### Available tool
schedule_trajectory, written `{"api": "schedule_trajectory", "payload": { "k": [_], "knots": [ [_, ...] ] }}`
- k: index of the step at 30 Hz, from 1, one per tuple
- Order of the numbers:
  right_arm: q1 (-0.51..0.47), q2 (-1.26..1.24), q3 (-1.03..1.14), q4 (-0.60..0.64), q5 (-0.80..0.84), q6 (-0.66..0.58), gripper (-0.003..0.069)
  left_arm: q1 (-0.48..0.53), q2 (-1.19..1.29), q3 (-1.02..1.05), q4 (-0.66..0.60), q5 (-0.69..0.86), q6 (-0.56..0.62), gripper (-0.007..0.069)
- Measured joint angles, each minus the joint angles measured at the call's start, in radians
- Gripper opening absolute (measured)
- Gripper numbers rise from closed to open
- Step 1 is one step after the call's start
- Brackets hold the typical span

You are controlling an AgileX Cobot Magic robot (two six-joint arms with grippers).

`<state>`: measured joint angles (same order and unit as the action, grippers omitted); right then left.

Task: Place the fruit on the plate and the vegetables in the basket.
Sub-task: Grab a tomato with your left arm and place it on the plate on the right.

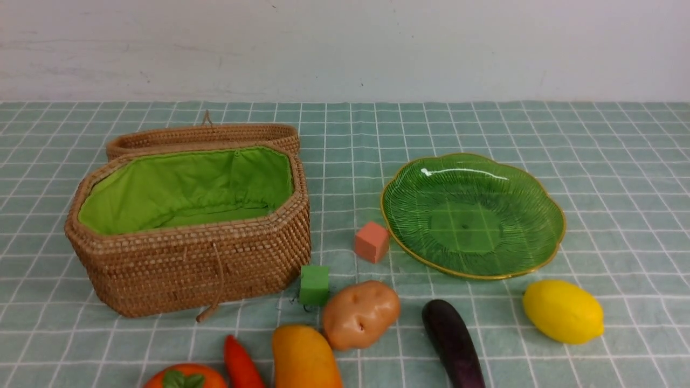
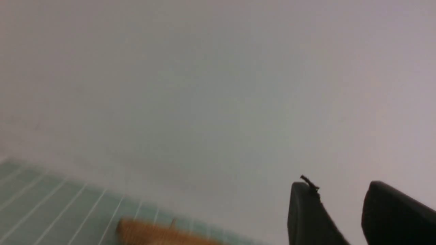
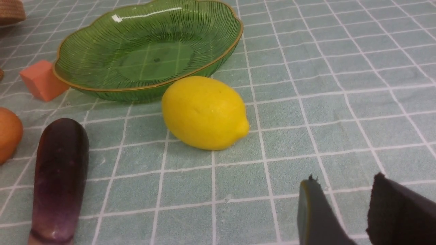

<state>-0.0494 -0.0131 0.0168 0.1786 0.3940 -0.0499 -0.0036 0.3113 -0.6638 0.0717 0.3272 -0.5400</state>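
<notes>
**Front view.** A green checked cloth (image 1: 593, 161) covers the table before a white wall (image 1: 431, 48). One octagonal wicker basket (image 1: 205, 264), lined in green cloth and with its lid back, stands on the left. One ribbed glass plate (image 1: 469, 215) with a gold scalloped rim lies on the right. Between them sit one pink cube (image 1: 372, 242) and one green cube (image 1: 314, 285). Nearer lie one potato (image 1: 361, 314) and one lemon (image 1: 563, 311). One eggplant (image 1: 453, 342), one mango (image 1: 304, 358), one red pepper (image 1: 242, 366) and one persimmon (image 1: 186, 377) are each cut off by the lower edge.

**Left wrist view.** The picture is blurred, showing wall, a strip of cloth and a wicker edge. The left gripper (image 2: 340, 190) has two dark fingers parted, with nothing between them.

**Right wrist view.** The right gripper (image 3: 344, 183) is parted and empty, near the lemon, which rests on the cloth just beside the plate.
</notes>
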Motion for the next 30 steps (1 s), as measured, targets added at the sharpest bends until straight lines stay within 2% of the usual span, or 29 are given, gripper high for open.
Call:
{"api": "schedule_trajectory", "payload": {
  "k": [2, 5, 9, 12, 14, 15, 19, 20, 22, 25, 27, 28, 30],
  "knots": [
    [0.000, 0.000, 0.000, 0.000, 0.000, 0.000, 0.0242, 0.000, 0.095, -0.028, 0.007, 0.153, -0.002, 0.0239],
    [0.000, 0.000, 0.000, 0.000, 0.000, 0.000, 0.0242, 0.000, 0.197, -0.032, 0.031, 0.295, -0.007, 0.0239],
    [0.000, 0.000, 0.000, 0.000, 0.000, 0.000, 0.0242, 0.000, 0.334, -0.033, 0.013, 0.377, -0.061, 0.0239],
    [0.000, 0.000, 0.000, 0.000, 0.000, 0.000, 0.0242, 0.000, 0.445, -0.033, -0.072, 0.443, -0.069, 0.0239],
    [0.000, 0.000, 0.000, 0.000, 0.000, 0.000, 0.0242, 0.000, 0.558, -0.033, -0.159, 0.484, 0.032, 0.0239],
    [0.000, 0.000, 0.000, 0.000, 0.000, 0.000, 0.0242, 0.000, 0.566, -0.033, -0.175, 0.486, 0.044, 0.0239],
    [0.000, 0.000, 0.000, 0.000, 0.000, 0.000, 0.0242, 0.000, 0.744, -0.033, -0.356, 0.516, 0.353, 0.0241],
    [0.000, 0.000, 0.000, 0.000, 0.000, 0.000, 0.0242, 0.000, 0.796, -0.033, -0.433, 0.528, 0.442, 0.0251],
    [0.000, 0.000, 0.000, 0.000, 0.000, 0.000, 0.0242, 0.000, 0.850, -0.034, -0.492, 0.539, 0.527, 0.0269],
    [0.000, 0.000, 0.000, 0.000, 0.000, 0.000, 0.0242, 0.000, 0.932, -0.037, -0.559, 0.544, 0.639, 0.0353],
    [0.000, 0.000, 0.000, 0.000, 0.000, 0.000, 0.0242, 0.000, 0.973, -0.037, -0.563, 0.532, 0.673, 0.0425],
    [0.000, 0.000, 0.000, 0.000, 0.000, 0.000, 0.0242, 0.000, 0.982, -0.037, -0.563, 0.529, 0.676, 0.0434],
    [0.000, 0.000, 0.000, 0.000, 0.000, 0.000, 0.0242, 0.000, 1.031, -0.038, -0.557, 0.510, 0.694, 0.0544]
  ]
}}
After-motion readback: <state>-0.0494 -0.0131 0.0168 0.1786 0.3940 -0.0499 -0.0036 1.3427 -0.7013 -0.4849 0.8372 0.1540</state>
